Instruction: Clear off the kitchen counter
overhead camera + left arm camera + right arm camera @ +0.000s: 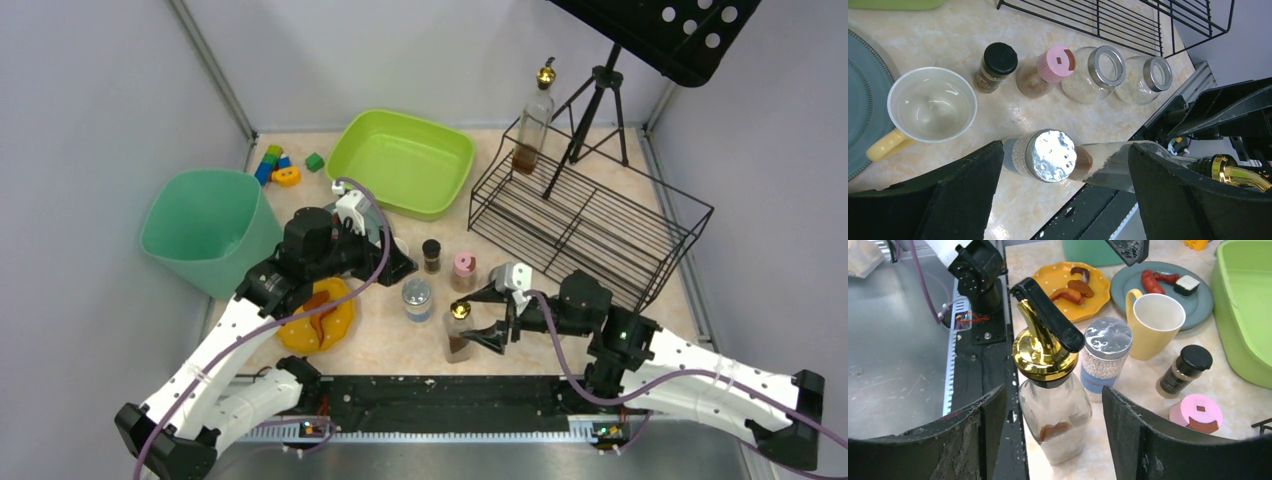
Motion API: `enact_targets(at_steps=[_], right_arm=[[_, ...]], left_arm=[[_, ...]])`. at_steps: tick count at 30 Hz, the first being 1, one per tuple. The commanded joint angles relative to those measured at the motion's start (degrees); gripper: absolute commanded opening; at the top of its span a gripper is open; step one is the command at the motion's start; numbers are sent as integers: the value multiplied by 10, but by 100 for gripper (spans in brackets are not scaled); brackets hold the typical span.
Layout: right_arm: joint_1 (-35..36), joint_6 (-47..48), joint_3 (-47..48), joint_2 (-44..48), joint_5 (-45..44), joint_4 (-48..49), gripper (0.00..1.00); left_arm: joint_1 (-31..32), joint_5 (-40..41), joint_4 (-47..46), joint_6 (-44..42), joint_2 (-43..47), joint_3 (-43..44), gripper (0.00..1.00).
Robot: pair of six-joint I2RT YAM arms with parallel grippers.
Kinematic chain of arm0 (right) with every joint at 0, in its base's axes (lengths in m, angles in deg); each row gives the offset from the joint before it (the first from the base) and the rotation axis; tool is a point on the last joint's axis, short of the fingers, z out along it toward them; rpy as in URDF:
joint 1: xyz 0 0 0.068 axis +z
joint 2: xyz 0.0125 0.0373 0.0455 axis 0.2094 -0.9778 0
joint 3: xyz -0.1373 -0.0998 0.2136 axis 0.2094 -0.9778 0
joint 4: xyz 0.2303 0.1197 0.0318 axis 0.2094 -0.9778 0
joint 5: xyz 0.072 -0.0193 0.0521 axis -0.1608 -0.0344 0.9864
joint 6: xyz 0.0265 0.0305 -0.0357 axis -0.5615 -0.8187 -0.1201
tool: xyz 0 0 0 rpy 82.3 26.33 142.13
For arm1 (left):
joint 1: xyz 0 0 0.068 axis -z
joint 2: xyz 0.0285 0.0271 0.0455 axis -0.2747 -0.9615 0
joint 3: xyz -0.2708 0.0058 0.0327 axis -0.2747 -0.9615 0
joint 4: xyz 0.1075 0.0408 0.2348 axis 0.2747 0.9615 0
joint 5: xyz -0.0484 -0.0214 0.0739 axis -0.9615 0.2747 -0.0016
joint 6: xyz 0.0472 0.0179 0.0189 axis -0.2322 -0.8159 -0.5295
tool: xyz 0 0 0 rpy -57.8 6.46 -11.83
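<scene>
While right jaws (parted) flank it, bottle [1055, 412] stands.

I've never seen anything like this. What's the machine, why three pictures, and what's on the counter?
Two robot arms are bolted at the edge of a kitchen counter, each ending in a two-finger gripper. The wide picture looks down from above and behind; the other two come from wrist cameras, so the dark wedges are each arm's own fingers. On the counter: a gold-spouted bottle, a silver-lidded jar, a yellow mug, a black-capped spice jar, a pink-capped jar, an orange plate and a grey plate with food, a green tub, a wire rack. Nothing is held: the right gripper stands open around the bottle; the left gripper is open too.
</scene>
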Motion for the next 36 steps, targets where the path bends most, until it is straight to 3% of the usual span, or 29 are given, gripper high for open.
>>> enact_targets(at_steps=[1,11,36], right_arm=[[12,-14,-27,7,-34,113,68],[19,-42,-110,38,-55,256,63],[32,-55,-134,-43,-34,369,53]], left_arm=[[0,-6,-24,-1,0,-5,99],[0,-5,-24,0,-6,-6,99],[0,-4,-24,0,-13,-6,99]])
